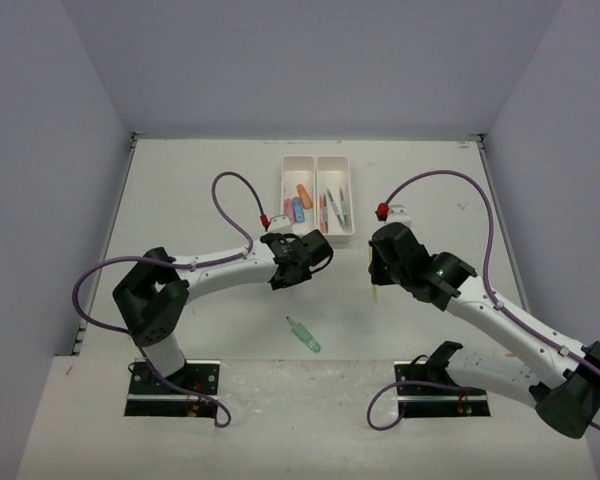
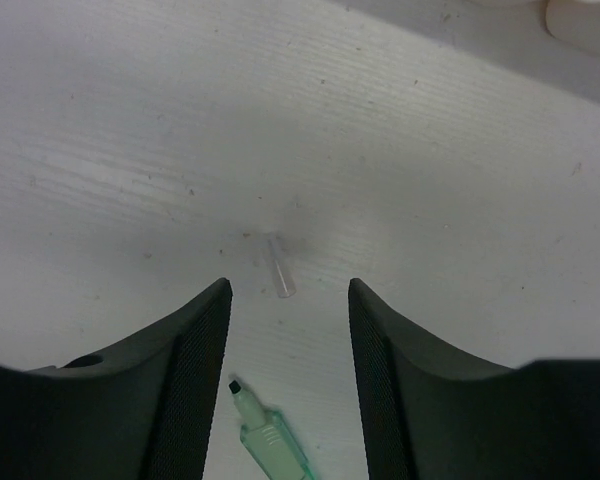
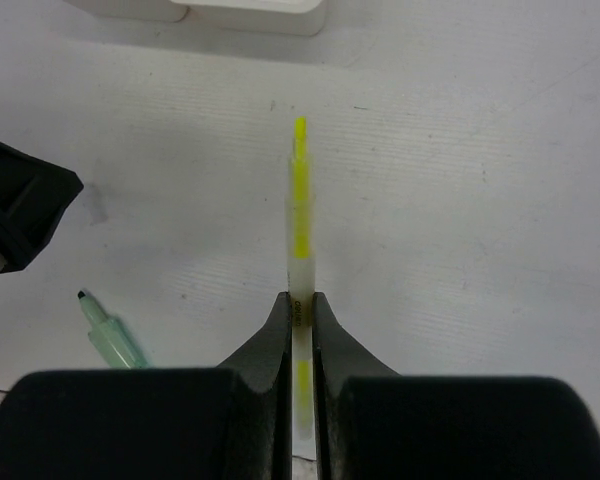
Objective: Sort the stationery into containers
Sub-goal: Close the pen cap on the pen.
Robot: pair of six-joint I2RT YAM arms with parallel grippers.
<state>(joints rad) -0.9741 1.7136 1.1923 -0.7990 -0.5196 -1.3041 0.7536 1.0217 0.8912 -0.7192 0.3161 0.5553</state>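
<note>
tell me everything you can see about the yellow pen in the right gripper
The yellow pen is thin, with a whitish translucent barrel, bright yellow showing inside it and a narrow yellow tip. The right gripper is shut on its rear part, where there is small dark print. It points straight ahead over the table, towards the white tray, and touches nothing else that shows.

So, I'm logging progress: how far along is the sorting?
Mostly done: chunky pieces lie in the left compartment of the tray, pens in the right. In hand: the right gripper is shut on a yellow pen. Left: a green marker on the table, near the open left gripper.
</note>
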